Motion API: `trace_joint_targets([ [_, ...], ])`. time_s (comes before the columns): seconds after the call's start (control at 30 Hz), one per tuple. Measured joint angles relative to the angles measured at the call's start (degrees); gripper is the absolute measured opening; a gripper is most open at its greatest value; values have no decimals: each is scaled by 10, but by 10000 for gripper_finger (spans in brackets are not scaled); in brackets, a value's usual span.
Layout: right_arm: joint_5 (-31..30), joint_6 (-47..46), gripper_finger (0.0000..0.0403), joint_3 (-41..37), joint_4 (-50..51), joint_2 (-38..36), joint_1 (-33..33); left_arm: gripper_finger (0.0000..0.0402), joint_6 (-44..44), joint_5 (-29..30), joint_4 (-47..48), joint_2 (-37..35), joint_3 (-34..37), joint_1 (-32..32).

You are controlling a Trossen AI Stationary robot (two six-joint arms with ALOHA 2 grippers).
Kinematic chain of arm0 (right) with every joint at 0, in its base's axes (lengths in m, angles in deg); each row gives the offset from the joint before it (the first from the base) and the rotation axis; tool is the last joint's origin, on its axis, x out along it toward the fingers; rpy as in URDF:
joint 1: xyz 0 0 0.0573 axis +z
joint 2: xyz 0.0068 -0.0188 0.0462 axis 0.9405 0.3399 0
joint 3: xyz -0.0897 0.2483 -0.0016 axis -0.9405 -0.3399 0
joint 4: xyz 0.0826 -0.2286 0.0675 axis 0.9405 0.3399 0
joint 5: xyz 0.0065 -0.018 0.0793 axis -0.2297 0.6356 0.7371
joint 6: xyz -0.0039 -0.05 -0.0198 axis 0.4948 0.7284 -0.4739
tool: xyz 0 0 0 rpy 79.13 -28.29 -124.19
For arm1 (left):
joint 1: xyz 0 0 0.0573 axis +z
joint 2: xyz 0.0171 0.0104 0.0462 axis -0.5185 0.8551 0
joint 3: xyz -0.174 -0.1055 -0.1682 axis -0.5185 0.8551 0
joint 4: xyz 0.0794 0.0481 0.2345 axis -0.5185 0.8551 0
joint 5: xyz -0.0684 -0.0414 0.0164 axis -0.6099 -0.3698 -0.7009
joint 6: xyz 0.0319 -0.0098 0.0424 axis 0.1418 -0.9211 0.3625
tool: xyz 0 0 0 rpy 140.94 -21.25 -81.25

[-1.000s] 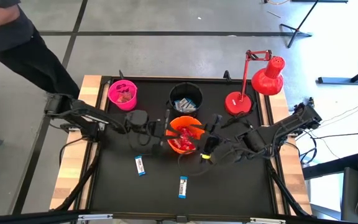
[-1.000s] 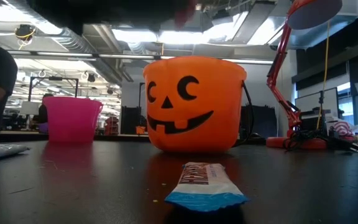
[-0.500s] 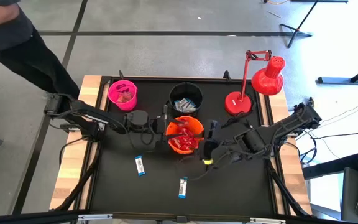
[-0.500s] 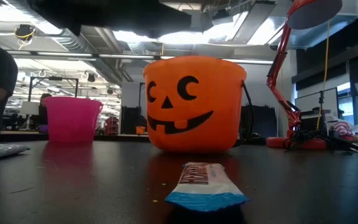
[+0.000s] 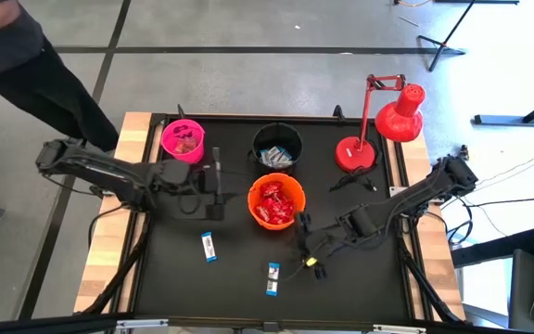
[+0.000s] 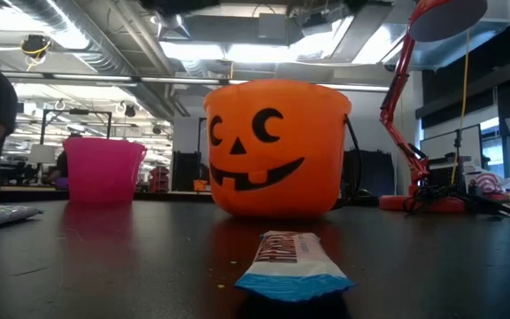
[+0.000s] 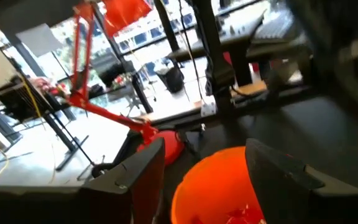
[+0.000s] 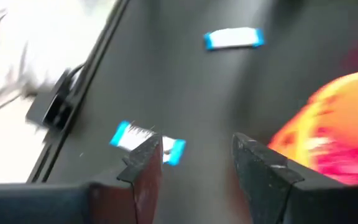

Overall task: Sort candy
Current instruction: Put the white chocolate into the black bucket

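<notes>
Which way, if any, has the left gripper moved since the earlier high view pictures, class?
Yes. The left gripper, open, has drawn back leftward off the orange bucket, and now sits beside its rim, nearer the pink bucket.

Even, bright overhead light fills the top-down view, with only soft shadows on the black table point(image 5: 360, 278). In the table-level view, ceiling lights point(image 6: 255, 51) glare white, while the nearest candy bar point(image 6: 292, 262) is slightly soft. The right wrist view is smeared with motion blur, worst around the orange bucket point(image 8: 328, 130).
</notes>
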Motion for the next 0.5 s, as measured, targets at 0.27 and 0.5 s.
trace_joint_targets([
  [0.27,67,16,191,-135,-187,5,1,212,-8,41,75,-99,0,-36],
  [0.5,57,90,191,-98,-205,79,20,212,-13,91,109,-120,0,-57],
])
